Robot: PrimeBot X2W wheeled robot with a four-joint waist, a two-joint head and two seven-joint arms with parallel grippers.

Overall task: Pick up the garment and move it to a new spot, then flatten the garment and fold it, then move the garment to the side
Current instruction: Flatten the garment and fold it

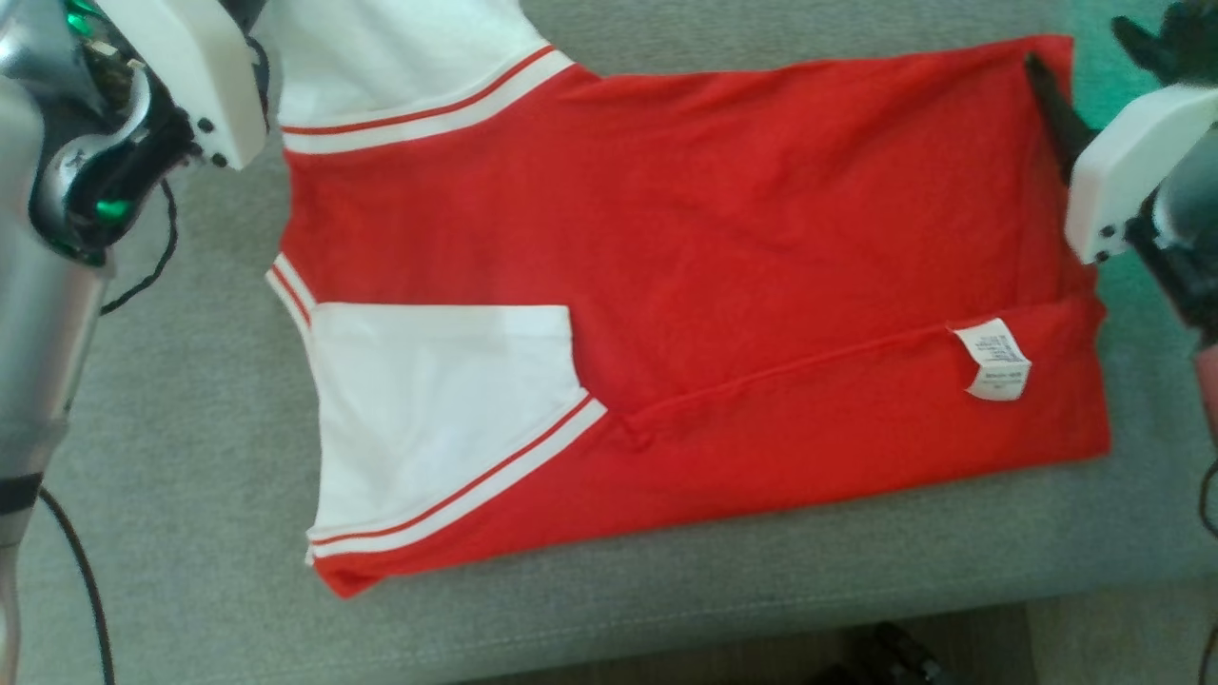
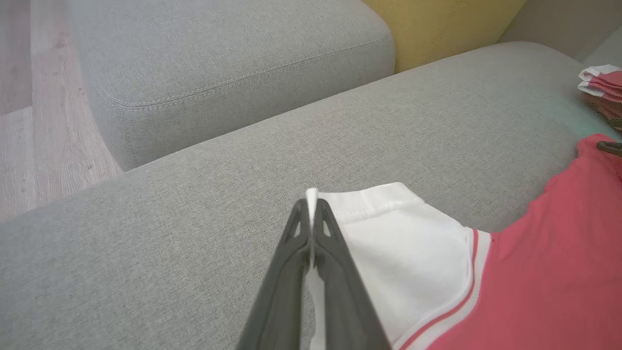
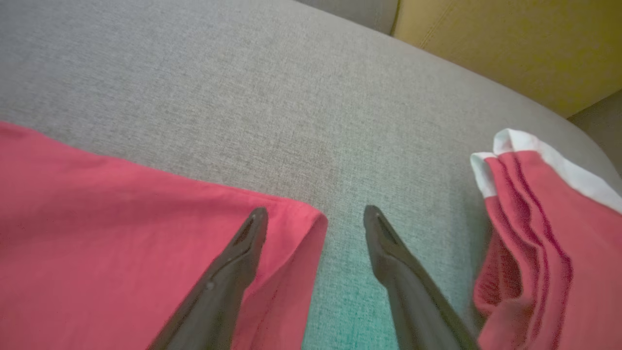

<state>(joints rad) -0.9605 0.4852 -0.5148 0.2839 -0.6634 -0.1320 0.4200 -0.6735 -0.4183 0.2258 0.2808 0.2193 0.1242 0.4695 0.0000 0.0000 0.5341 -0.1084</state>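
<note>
With the jersey T-shirt (image 1: 723, 238) laid flat, its white sleeve (image 2: 403, 243) was clamped by the left gripper (image 2: 311, 206), the right gripper (image 3: 316, 210) was spread open, and folding was judged unfinished.

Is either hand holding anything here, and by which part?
The left hand is shut on the garment, pinching the hem edge of its white sleeve. The right hand is open, straddling a red corner without gripping it.

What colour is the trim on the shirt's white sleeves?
Sleeve trim on the garment is white with one thin red stripe, clearest in the head view.
</note>
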